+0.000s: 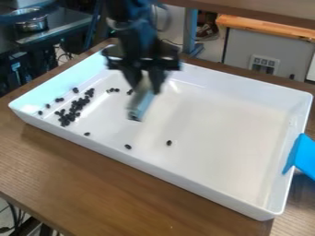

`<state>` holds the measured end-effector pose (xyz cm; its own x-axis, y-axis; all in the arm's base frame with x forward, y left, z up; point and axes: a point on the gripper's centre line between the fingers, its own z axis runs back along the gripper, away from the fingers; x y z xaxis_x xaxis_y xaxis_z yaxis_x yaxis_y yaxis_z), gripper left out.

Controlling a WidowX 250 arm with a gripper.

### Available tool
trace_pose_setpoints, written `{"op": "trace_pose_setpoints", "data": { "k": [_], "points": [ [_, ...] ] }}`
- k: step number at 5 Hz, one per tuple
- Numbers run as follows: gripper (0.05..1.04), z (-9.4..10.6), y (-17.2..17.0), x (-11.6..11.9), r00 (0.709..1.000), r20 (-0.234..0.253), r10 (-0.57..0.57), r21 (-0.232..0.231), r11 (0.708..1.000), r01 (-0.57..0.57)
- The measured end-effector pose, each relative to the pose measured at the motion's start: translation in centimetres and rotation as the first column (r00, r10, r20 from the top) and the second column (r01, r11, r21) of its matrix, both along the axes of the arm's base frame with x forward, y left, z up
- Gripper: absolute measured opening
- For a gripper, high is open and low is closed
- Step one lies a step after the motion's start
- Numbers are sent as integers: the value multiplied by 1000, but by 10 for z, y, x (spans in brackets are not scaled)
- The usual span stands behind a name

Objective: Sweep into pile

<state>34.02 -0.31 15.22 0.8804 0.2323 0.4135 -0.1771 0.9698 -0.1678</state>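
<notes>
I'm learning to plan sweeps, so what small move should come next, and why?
Perhaps shift the tool so its held sweeper sits just right of the rightmost dark bit, ready to push left: that bit lies apart, while the main cluster is far left in view.

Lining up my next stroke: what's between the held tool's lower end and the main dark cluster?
In the camera view, bare white tray floor lies straight between the tool and the cluster. A few loose dark pieces sit farther back, off that line.
</notes>
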Motion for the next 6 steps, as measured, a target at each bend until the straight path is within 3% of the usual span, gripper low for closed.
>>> {"op": "trace_pose_setpoints", "data": {
  "k": [1,3,4,5,6],
  "points": [
    [370,-24,-40,5,999,-43,11,16,1000,-10],
    [370,-59,-52,10,997,-46,61,32,998,-60],
    [370,-63,-43,7,997,-50,52,18,999,-51],
    [370,-63,-30,-7,995,-89,41,10,999,-40],
    [370,-59,2,-13,993,-113,32,2,999,-32]
  ]
}}
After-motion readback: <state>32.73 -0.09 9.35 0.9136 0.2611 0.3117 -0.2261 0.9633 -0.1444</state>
